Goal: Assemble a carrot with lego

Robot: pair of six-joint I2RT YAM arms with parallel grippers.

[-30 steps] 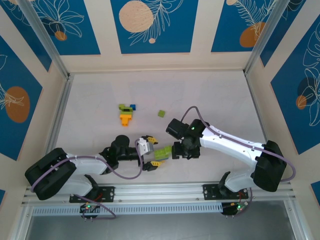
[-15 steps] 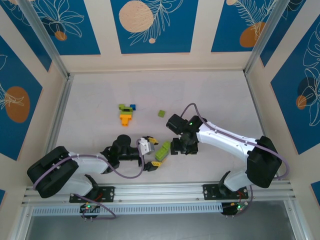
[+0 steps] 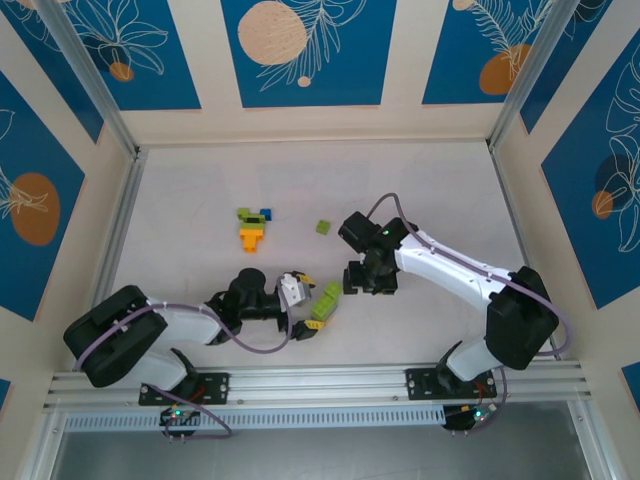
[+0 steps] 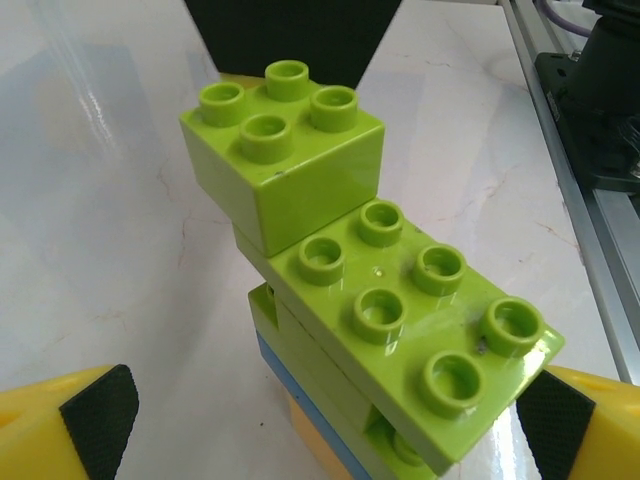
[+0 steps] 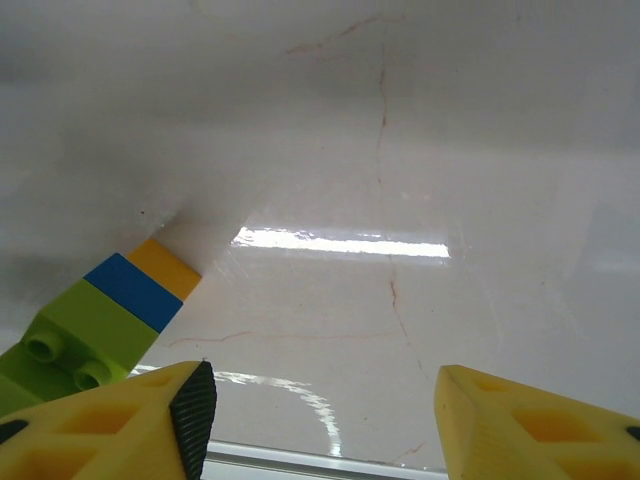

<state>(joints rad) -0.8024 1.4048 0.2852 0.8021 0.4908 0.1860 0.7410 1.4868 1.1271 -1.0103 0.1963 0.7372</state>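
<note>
A stack of lego point(image 3: 327, 297), lime green bricks over a blue and an orange layer, lies on the table between the two arms. My left gripper point(image 3: 311, 303) is open, one yellow finger on each side of the stack. In the left wrist view the stack point(image 4: 400, 300) rises between the fingers point(image 4: 70, 425) of the left gripper point(image 4: 330, 415), and its lower right corner sits close to the right finger. My right gripper point(image 3: 352, 282) is open and hangs just right of the stack. The right wrist view has the stack point(image 5: 90, 325) at the lower left, outside the empty right gripper point(image 5: 320, 420).
A small cluster of green, blue and orange bricks point(image 3: 252, 228) lies further back on the left. A single lime brick point(image 3: 323, 227) sits behind the right gripper. The white table point(image 3: 430, 190) is walled on three sides, and a metal rail point(image 3: 320, 385) runs along the near edge.
My right gripper has drawn back toward the far wall, away from the stack. The stack has turned from nearly level to a steeper diagonal. The left gripper stays open around it.
</note>
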